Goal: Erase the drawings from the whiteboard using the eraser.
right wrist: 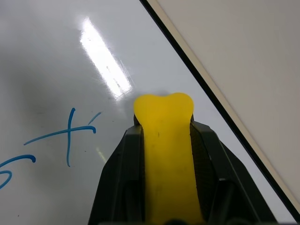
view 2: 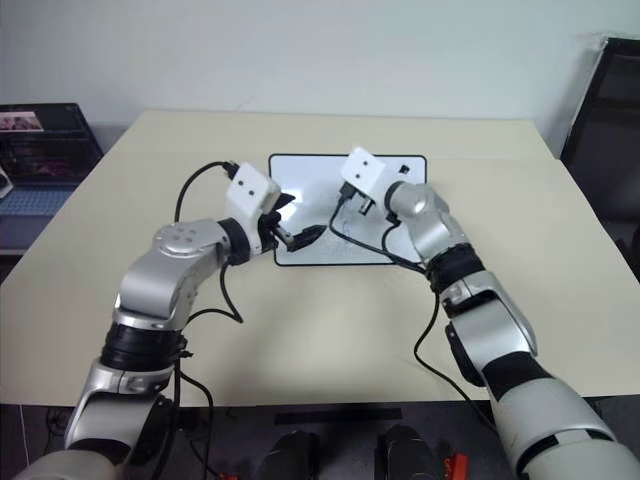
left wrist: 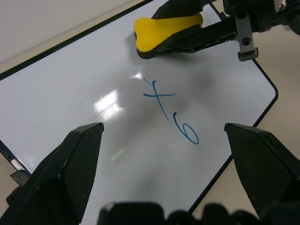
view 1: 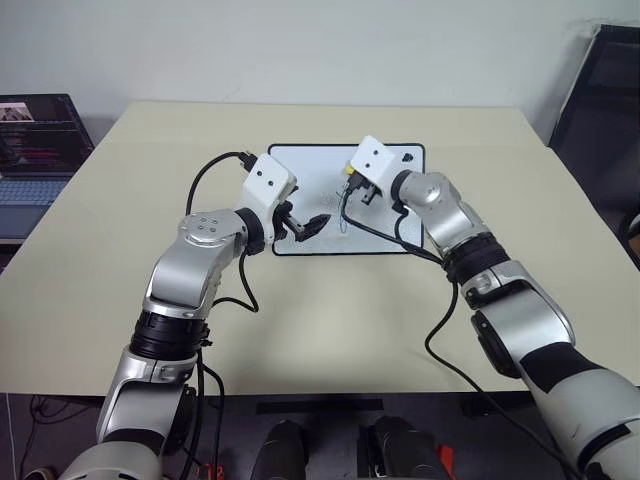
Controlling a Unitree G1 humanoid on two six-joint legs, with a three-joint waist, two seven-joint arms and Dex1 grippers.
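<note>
The whiteboard (view 1: 312, 168) lies flat on the table's far middle. Blue drawings (left wrist: 171, 110), an "x" above a "6", sit on its white surface, and the "x" (right wrist: 65, 133) lies just beside the eraser tip. My right gripper (view 1: 352, 190) is shut on the yellow eraser (left wrist: 164, 28), whose black underside hangs above the board just past the "x". The eraser's (right wrist: 166, 140) rounded end sticks out between the two black fingers. My left gripper (view 1: 305, 226) hovers open over the board's near left part, its fingers (left wrist: 65, 173) spread wide on either side of the marks.
The beige table (view 1: 330, 310) spreads wide around the board. A laptop (view 1: 40, 150) stands off the table's left side and a black chair (view 1: 600, 90) at the far right. Black cables (view 1: 215, 175) loop from both wrists over the table.
</note>
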